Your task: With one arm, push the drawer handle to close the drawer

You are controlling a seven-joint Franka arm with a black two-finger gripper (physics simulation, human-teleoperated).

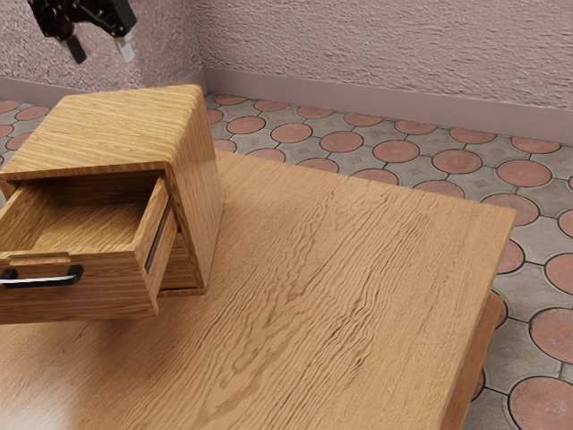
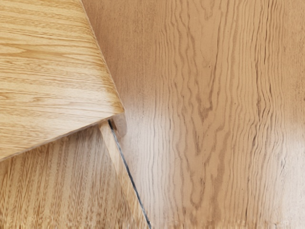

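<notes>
In the exterior view my gripper (image 1: 102, 55) hangs above and behind the wooden cabinet (image 1: 116, 125), its two fingers spread apart with nothing between them. The cabinet's upper drawer (image 1: 89, 291) is pulled well out, its interior bare. A black handle (image 1: 43, 279) runs across the drawer front, and my gripper is away from it. In the wrist view the cabinet top (image 2: 52, 71) lies below my hand, with part of the extended drawer (image 2: 52, 176) beside it; the handle is outside that picture.
The cabinet stands on a wooden table (image 1: 340, 296), whose edge lies toward the exterior view's right. Beyond it are a tiled floor (image 1: 403, 152) and a pink textured wall (image 1: 385, 54). A lower drawer front (image 1: 179, 264) is partly visible under the open one.
</notes>
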